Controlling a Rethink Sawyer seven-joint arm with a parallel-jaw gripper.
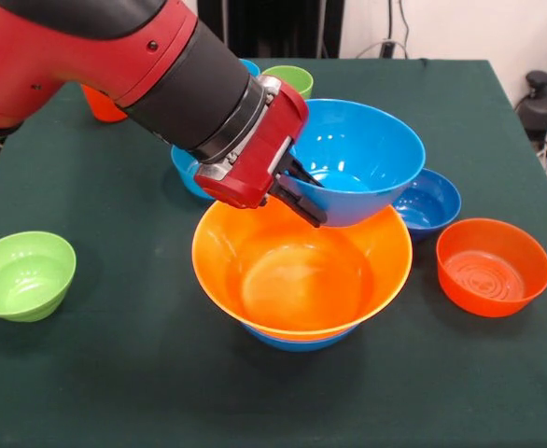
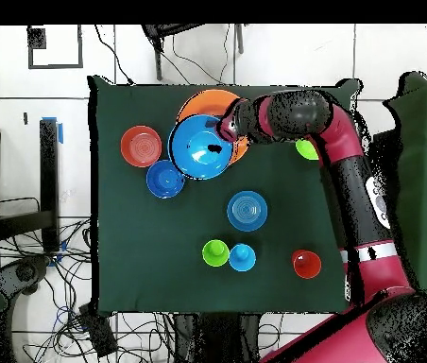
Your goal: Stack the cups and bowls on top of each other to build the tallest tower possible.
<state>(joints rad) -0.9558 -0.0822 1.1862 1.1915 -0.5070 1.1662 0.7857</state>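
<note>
My gripper (image 1: 303,198) is shut on the near rim of a large bright blue bowl (image 1: 362,159) and holds it tilted, above the far right edge of the very large yellow-orange bowl (image 1: 301,266). That bowl sits nested on another bright blue bowl (image 1: 297,341), forming the tower. In the overhead view the gripper (image 2: 227,128) and the held bowl (image 2: 201,146) cover most of the yellow-orange bowl (image 2: 219,99). The green cup (image 2: 215,252), light blue cup (image 2: 242,256) and orange cup (image 2: 306,264) stand apart near the robot.
A small dark blue bowl (image 1: 427,201) and an orange bowl (image 1: 493,266) stand right of the tower. A lime green bowl (image 1: 23,275) stands at the left. A medium light blue bowl (image 2: 247,210) sits mid-table, partly hidden behind my arm in the front view.
</note>
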